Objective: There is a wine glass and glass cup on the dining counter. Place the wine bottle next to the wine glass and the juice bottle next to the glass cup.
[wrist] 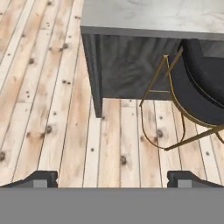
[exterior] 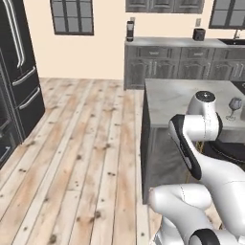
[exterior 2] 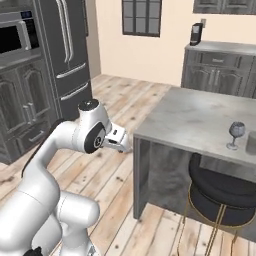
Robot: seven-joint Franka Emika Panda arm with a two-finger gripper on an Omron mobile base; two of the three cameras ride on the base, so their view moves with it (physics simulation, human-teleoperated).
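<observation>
Evidently, your fingers (wrist: pixel 112 178) stood spread and empty above the floor; the wine glass (exterior 2: pixel 236 134) sat on the counter (exterior 2: pixel 200 117), near its stool-side edge. Judged fragile, slippery and top-heavy: keep placed bottles just beside, not touching

The wine glass (exterior 2: pixel 236 134) stands on the dining counter (exterior 2: pixel 195 118) near its right end, with the glass cup (exterior 2: pixel 251 143) just beside it to the right. A stool (exterior 2: pixel 223 196) sits tucked under the counter's front edge, below the two glasses. Behind the counter, cabinets (exterior: pixel 184 62) line the back wall, and a refrigerator (exterior 2: pixel 65 50) stands to the left across the plank floor (exterior: pixel 72 158).
</observation>
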